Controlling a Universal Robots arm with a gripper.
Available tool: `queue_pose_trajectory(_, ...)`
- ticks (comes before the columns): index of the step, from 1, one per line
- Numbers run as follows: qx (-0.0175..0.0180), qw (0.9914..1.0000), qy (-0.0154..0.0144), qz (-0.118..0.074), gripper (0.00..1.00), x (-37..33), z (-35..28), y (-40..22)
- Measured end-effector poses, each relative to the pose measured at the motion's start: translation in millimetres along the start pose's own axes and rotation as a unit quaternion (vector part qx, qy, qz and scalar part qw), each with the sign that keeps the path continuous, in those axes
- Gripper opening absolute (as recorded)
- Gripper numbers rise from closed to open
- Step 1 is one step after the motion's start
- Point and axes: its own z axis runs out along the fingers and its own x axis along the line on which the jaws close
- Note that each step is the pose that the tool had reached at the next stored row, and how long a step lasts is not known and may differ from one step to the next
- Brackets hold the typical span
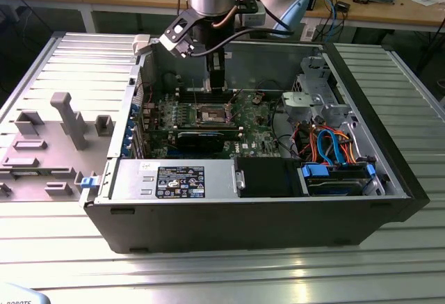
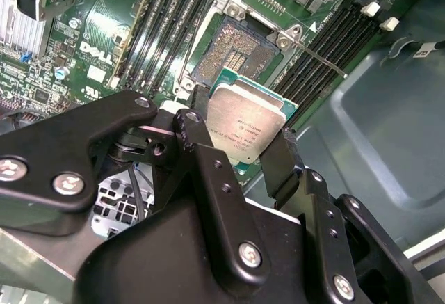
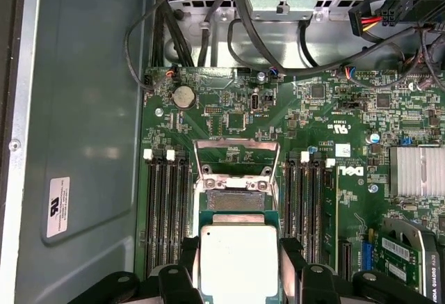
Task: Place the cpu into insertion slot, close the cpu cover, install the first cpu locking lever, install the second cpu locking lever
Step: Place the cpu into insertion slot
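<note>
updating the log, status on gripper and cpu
Gripper shut on the cpu. Chip held off the board, just short of the insertion slot. Pin field bare, cpu cover raised. Nothing seen between chip and slot.

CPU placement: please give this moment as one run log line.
tool: shut on cpu | cpu: held near insertion slot, not seated | cpu cover: open

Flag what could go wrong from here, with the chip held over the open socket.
1. The gripper pinches the chip only by its edges, so it could slip and drop.
2. The socket has bare pins, and a skewed landing could bend them.
3. The cover stands raised beside the socket, and the gripper might clip it going down.
</note>
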Motion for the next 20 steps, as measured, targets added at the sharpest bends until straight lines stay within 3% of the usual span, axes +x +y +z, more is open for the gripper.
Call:
queue_pose_trajectory(5, -0.0005, 0.99998, -0.0004, 0.006, 0.54, 0.6, 6.0, -0.5)
queue_pose_trajectory(13, -0.0016, 0.99999, -0.0004, 0.004, 0.54, -0.6, 32.9, -3.1)
queue_pose_trajectory(20, -0.0015, 0.99999, -0.0004, 0.004, 0.54, -1.6, 51.6, -4.7)
